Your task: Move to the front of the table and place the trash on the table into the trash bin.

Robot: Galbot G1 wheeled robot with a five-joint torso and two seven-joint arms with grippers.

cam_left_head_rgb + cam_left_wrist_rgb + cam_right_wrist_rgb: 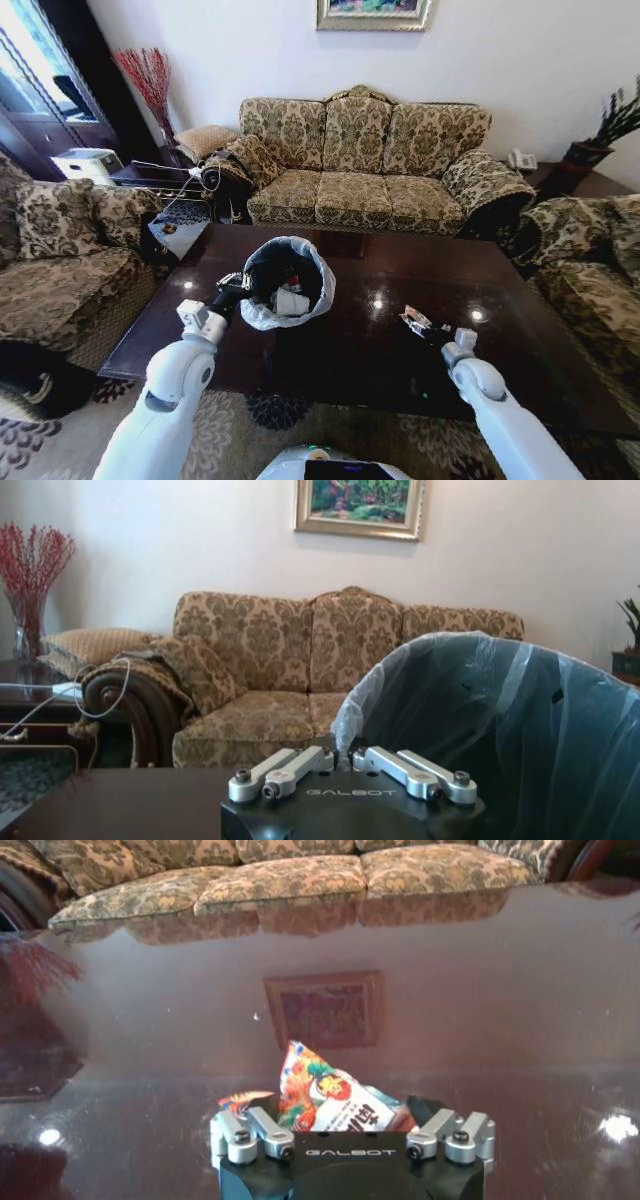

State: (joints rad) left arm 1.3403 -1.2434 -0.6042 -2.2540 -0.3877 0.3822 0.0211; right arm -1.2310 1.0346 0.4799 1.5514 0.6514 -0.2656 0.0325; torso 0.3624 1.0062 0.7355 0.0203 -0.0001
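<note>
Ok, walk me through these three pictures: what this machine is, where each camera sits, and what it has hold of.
It is a wheeled robot with two arms. The wide picture comes from its head, looking down on the dark glossy table. The other two come from cameras on its wrists. The left gripper is closed on the rim of the trash bin, a black bin lined with a pale bag, standing on the table with white scraps inside. The right gripper grips a colourful wrapper low over the table top. A patterned sofa stands behind.
</note>
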